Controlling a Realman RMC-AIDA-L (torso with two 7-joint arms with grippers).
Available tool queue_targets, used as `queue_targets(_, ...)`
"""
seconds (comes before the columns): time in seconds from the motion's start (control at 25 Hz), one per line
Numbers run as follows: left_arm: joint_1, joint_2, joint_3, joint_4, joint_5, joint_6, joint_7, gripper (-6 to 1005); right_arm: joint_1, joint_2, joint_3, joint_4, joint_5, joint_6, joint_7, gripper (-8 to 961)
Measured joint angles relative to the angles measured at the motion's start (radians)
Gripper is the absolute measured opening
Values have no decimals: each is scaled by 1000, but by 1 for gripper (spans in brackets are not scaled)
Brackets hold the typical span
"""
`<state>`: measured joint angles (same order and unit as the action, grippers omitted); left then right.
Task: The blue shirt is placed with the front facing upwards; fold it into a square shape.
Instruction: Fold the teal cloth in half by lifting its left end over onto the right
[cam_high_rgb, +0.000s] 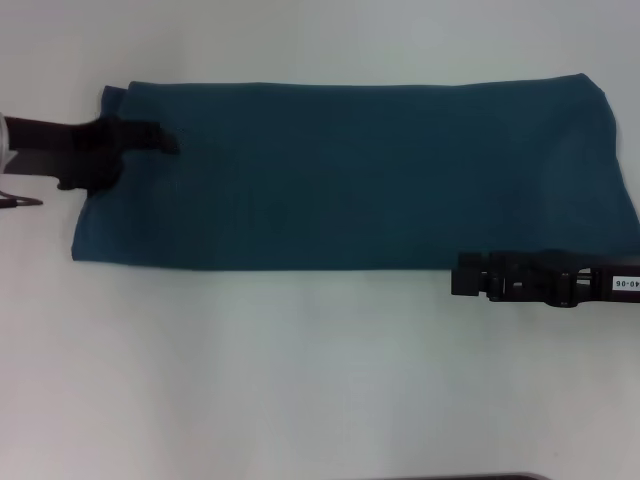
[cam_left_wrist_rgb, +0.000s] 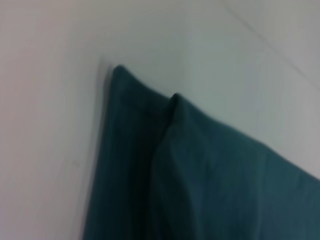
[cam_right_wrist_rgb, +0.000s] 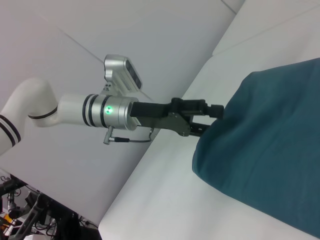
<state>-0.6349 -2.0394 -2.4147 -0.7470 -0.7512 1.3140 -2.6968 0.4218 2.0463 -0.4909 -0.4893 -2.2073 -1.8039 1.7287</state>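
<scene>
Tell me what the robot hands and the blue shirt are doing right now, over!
Left gripper over the blue shirt at its left end. Right gripper at the near edge, right side. Shirt already a long flat band, lettering hidden. Nothing in the way.

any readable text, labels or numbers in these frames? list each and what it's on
White label on the right tool, head view: characters that look like "40-06", blurred and cut by the frame edge, not certain.
Blue shirt: folded into a long band, no lettering or neck label showing in any view.
Left tool: no text visible.

The blue shirt (cam_high_rgb: 350, 175) runs off the head view's right edge (lettering and label hidden).
</scene>
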Motion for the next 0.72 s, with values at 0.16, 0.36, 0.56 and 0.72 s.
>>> queue_targets(0.16, 13, 7, -3, -20, -12, 4, -2, 806, 0, 0, 0, 1, 0, 0, 0, 913)
queue_targets(0.36, 28, 12, 1, -35, 25, -25, -11, 798, 0, 0, 0, 1, 0, 0, 0, 912)
queue_targets(0.56, 29, 6, 3, -32, 74, -53, -14, 791, 0, 0, 0, 2, 0, 0, 0, 912)
queue_targets(0.72, 25, 4, 4, -27, 74, -47, -15, 785, 0, 0, 0, 2, 0, 0, 0, 913)
